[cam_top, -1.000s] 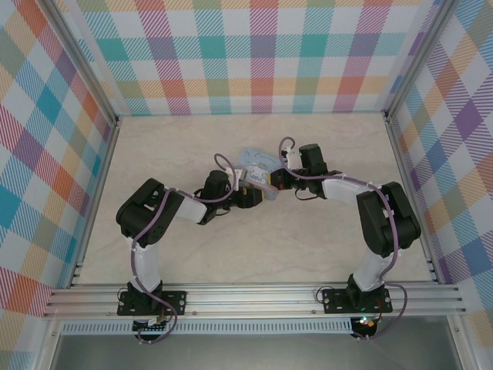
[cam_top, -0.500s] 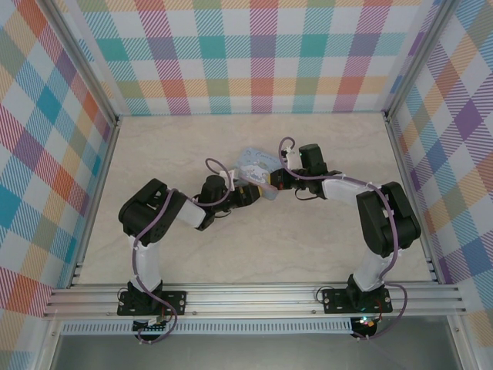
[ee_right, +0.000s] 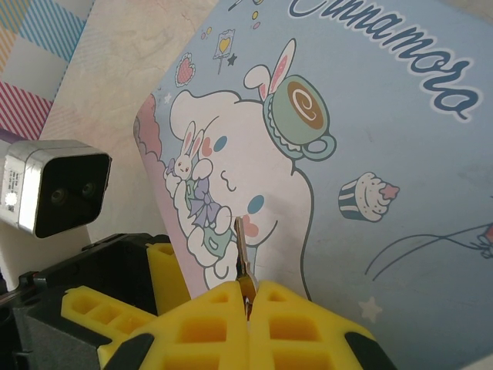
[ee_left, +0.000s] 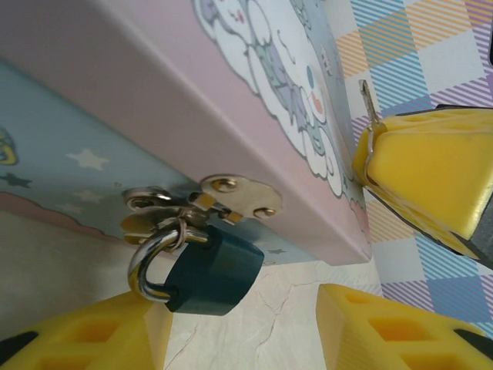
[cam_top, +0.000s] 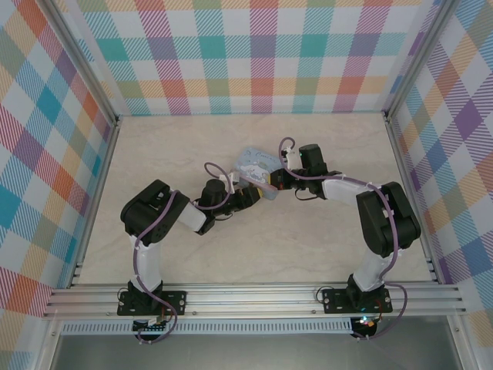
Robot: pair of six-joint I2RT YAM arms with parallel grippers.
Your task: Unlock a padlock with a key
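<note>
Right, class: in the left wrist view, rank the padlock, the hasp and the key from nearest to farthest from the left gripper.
1. The padlock, hanging just above the left gripper, toward its left finger.
2. The hasp, directly above the padlock on the side of the tin.
3. The key, upper right, past the tin's corner.

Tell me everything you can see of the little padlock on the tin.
The padlock is tiny, with a dark teal, matte-looking body and a thin shiny silver shackle. The shackle loops through the metal hasp on the side of the tin and looks closed. The lock hangs tilted between the spread fingers of the left end effector; whether it touches the nearer finger is unclear.
</note>
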